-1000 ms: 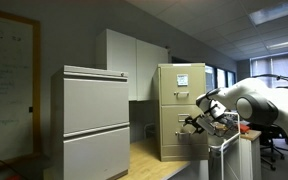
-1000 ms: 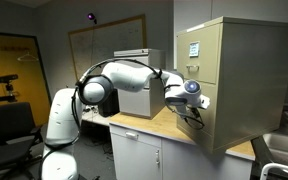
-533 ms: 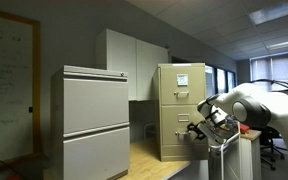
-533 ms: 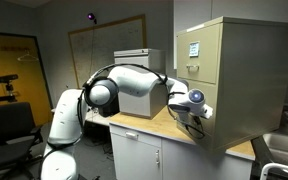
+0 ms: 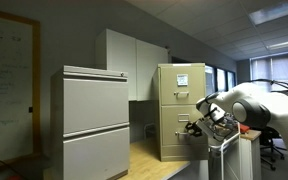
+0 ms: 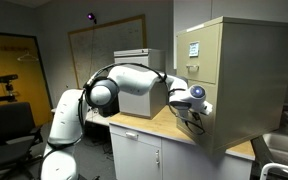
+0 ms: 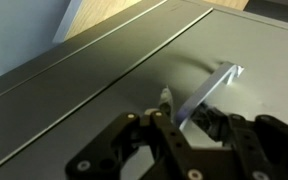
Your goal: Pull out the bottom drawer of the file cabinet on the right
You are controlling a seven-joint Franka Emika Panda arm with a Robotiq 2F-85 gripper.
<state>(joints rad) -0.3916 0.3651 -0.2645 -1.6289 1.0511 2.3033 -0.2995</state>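
Metal handle (image 7: 212,85) of the bottom drawer (image 7: 239,40) runs slantwise between the fingers of the tool (image 7: 184,128); clamping cannot be confirmed.

The light wooden countertop (image 6: 149,127) carries the narrow tan metal file cabinet (image 6: 239,80) at its three o'clock end and a wider light-grey two-drawer cabinet (image 6: 139,57) towards eleven o'clock.
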